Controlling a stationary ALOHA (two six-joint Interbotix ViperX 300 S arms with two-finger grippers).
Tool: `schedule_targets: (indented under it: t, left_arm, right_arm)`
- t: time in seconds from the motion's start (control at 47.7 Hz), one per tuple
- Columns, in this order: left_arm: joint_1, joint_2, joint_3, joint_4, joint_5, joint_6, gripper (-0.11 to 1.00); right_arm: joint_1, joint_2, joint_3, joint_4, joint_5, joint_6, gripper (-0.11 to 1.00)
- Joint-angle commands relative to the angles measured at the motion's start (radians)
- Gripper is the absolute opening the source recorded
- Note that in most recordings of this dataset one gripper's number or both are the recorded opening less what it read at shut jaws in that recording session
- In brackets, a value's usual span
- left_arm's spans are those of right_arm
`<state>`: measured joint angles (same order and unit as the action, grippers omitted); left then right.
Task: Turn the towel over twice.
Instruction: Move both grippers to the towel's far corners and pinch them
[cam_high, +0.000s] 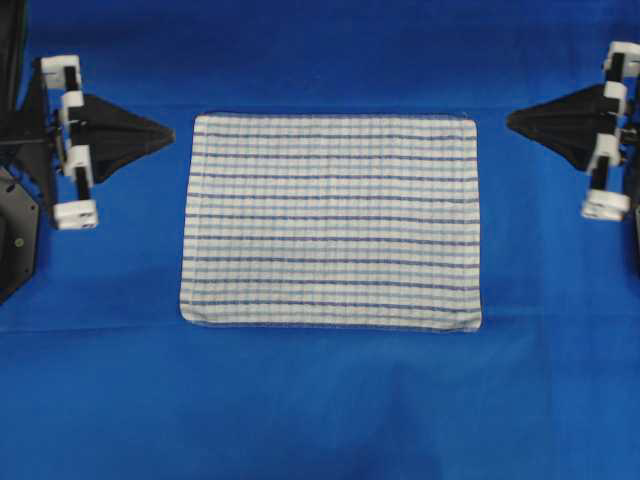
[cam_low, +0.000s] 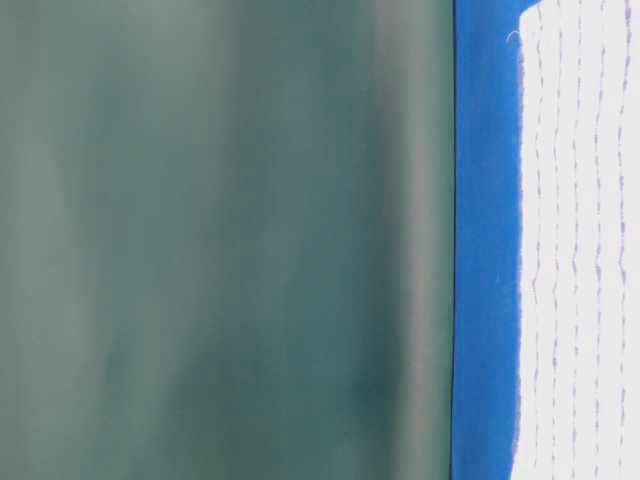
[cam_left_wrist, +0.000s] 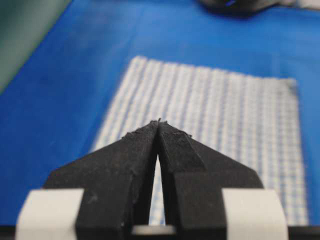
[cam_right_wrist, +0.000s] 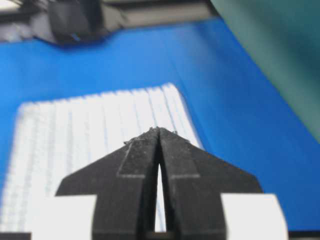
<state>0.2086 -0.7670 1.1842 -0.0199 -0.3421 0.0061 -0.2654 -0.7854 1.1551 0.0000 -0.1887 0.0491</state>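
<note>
The towel (cam_high: 332, 220) lies flat and spread out in the middle of the blue sheet, white with dark-blue and light-blue lines, its checked face up. It also appears as a checked cloth ahead of the left wrist camera (cam_left_wrist: 225, 130), as white cloth ahead of the right wrist camera (cam_right_wrist: 90, 130), and as a pale striped band at table level (cam_low: 580, 240). My left gripper (cam_high: 172, 133) points at the towel's left edge from a short way off, shut and empty (cam_left_wrist: 159, 121). My right gripper (cam_high: 509, 121) faces the towel's right edge, also shut with nothing in it (cam_right_wrist: 159, 129).
The blue table sheet (cam_high: 320, 400) covers the whole surface around the towel. A dark green backdrop (cam_low: 220, 240) stands behind the table. Both arms' bases sit at the far left and far right edges.
</note>
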Motion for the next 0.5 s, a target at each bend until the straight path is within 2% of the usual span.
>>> schedule_targets:
  t: [0.0, 0.063, 0.168, 0.272, 0.377, 0.419, 0.482]
  left_arm:
    - [0.028, 0.037, -0.008, -0.002, -0.028, 0.0, 0.01]
    - [0.061, 0.069, -0.003, 0.0, -0.041, 0.0, 0.03]
    - [0.115, 0.132, 0.009, -0.005, -0.067, 0.0, 0.25]
    - [0.149, 0.198, 0.02, -0.005, -0.114, -0.002, 0.58]
    - [0.169, 0.278, 0.029, -0.005, -0.17, 0.0, 0.85]
    - [0.173, 0.311, 0.031, -0.005, -0.189, 0.002, 0.9]
    - [0.179, 0.36, 0.031, -0.005, -0.212, 0.002, 0.89]
  right_arm:
    - [-0.041, 0.043, -0.02, 0.003, 0.012, 0.008, 0.0]
    - [-0.072, 0.092, -0.021, 0.003, 0.021, 0.009, 0.01]
    - [-0.112, 0.173, -0.032, 0.003, 0.021, 0.009, 0.04]
    - [-0.155, 0.264, -0.038, 0.002, 0.017, 0.009, 0.34]
    - [-0.187, 0.362, -0.043, 0.002, -0.009, 0.008, 0.62]
    - [-0.195, 0.396, -0.044, 0.0, -0.025, 0.008, 0.65]
    - [-0.206, 0.454, -0.049, 0.0, -0.052, 0.008, 0.6]
